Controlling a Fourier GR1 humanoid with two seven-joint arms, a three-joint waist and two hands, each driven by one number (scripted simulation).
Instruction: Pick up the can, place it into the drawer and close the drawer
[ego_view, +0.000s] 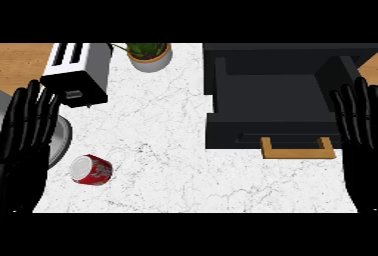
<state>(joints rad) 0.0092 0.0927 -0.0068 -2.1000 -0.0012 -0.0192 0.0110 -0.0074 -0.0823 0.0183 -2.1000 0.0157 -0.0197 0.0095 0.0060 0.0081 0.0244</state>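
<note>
A red can (91, 170) with a silver end lies on its side on the white marble counter (170, 150), near the front left. The dark drawer (269, 95) stands pulled out at the right, its cavity showing nothing inside, with a wooden handle (297, 148) on its front. My left hand (26, 135) rests open at the left edge, fingers up, just left of the can and apart from it. My right hand (358, 130) rests open at the right edge, fingers up, beside the drawer's right wall.
A white toaster (74, 72) stands at the back left. A potted plant (150, 54) sits at the back centre. A grey round rim (60, 140) shows partly behind my left hand. Bare counter lies between the can and the drawer.
</note>
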